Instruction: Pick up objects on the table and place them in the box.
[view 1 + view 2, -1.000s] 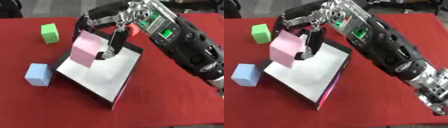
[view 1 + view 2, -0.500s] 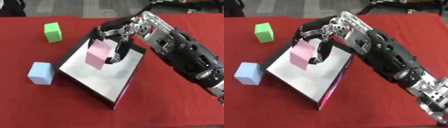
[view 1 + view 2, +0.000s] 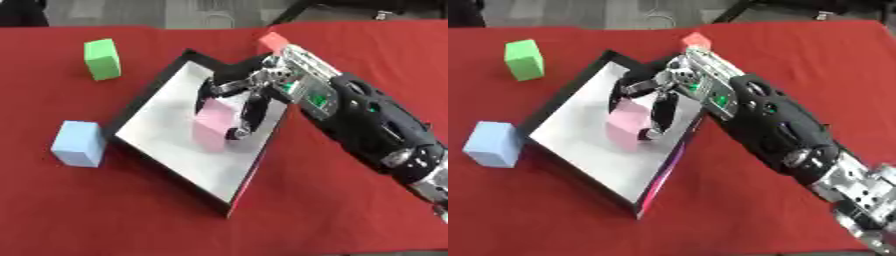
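On the left, I see the blue block (image 3: 78,143) on the red table (image 3: 350,215) just beside the box (image 3: 166,145), and the green block (image 3: 102,59) at the far left; both are left to do. In the box, my right hand (image 3: 248,102) has fingers curled round the pink block (image 3: 213,124), which sits on the white floor, not yet released. A red block (image 3: 272,41) waits behind the arm.

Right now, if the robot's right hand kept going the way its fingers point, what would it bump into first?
The right hand has its fingers curled round the pink block and pointing down into the box. Going on, it would probably press the block onto the box's white floor first, though how far above it the block sits is unclear.
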Robot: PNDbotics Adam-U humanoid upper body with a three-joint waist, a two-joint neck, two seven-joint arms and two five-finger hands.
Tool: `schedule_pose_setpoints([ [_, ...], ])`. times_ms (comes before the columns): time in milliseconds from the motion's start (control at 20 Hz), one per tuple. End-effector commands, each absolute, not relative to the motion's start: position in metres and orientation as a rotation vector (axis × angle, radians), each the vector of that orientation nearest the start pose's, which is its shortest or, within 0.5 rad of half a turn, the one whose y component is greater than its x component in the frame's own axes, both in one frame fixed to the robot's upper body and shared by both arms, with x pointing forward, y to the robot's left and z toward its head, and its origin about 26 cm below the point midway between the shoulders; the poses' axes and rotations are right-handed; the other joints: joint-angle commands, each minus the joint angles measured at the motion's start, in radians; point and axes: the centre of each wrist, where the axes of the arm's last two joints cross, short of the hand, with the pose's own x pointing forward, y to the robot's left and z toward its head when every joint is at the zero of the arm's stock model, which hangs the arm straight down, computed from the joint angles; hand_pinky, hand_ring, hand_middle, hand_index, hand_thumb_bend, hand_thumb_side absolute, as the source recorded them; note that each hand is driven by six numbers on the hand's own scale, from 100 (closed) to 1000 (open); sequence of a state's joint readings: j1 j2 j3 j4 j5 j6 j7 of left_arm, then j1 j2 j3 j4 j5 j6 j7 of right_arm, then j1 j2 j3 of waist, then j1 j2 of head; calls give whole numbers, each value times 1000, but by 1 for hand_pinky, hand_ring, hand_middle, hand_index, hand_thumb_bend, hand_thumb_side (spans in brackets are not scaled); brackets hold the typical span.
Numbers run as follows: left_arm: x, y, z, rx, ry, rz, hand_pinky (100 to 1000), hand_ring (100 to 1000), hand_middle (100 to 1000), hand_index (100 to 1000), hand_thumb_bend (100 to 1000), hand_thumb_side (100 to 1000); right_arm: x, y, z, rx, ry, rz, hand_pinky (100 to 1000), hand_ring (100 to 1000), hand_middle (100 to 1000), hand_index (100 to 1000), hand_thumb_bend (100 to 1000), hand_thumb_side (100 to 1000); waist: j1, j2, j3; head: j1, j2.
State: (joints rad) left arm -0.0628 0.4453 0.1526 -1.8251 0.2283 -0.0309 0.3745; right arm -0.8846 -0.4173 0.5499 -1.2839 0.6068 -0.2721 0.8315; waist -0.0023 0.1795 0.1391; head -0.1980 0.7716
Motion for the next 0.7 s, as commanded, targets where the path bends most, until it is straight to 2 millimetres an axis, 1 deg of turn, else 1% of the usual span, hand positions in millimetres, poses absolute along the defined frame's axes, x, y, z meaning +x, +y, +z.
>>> schedule_pose_setpoints([
  [50, 283, 356, 133, 466, -1994, 192, 908, 645, 727, 820, 142, 778, 430, -162, 192, -362, -1271, 2211, 877, 838, 821, 867, 231, 304, 10, 3, 1, -17, -2],
  [100, 283, 356, 133, 464, -1993, 190, 908, 645, 727, 820, 142, 778, 430, -165, 192, -370, -1270, 2201, 883, 844, 830, 874, 239, 331, 10, 3, 1, -20, -2],
  [150, 283, 356, 133, 462, -1993, 189, 908, 645, 727, 820, 142, 778, 430, -166, 191, -374, -1271, 2194, 883, 844, 830, 874, 239, 331, 10, 3, 1, -22, -2],
  [200, 283, 356, 133, 461, -1991, 189, 909, 645, 727, 820, 142, 780, 430, -168, 192, -379, -1276, 2185, 899, 861, 857, 895, 259, 391, 10, 4, 0, -23, -2],
  [250, 283, 355, 133, 461, -1990, 189, 909, 645, 727, 820, 142, 780, 430, -170, 194, -383, -1286, 2175, 899, 861, 857, 895, 259, 391, 10, 4, 0, -22, -2],
  [300, 283, 355, 132, 460, -1988, 189, 909, 645, 727, 820, 142, 781, 429, -172, 197, -387, -1302, 2163, 905, 864, 863, 905, 241, 438, 10, 4, 0, -21, -2],
  [350, 282, 355, 132, 460, -1987, 189, 909, 645, 727, 820, 142, 781, 428, -174, 201, -390, -1321, 2150, 907, 866, 865, 908, 266, 434, 10, 4, 0, -19, -2],
  [450, 282, 356, 131, 461, -1983, 191, 909, 645, 727, 820, 142, 781, 425, -178, 211, -400, -1365, 2124, 908, 866, 867, 914, 268, 444, 11, 3, 0, -16, -2],
  [600, 282, 356, 130, 463, -1980, 191, 909, 645, 727, 820, 142, 781, 418, -183, 232, -421, -1468, 2063, 910, 860, 862, 915, 260, 408, 11, 1, -2, -15, -2],
  [700, 281, 357, 130, 464, -1978, 192, 910, 645, 727, 820, 145, 778, 411, -187, 247, -433, -1534, 2023, 914, 863, 868, 921, 274, 383, 11, 0, -4, -14, -2],
])
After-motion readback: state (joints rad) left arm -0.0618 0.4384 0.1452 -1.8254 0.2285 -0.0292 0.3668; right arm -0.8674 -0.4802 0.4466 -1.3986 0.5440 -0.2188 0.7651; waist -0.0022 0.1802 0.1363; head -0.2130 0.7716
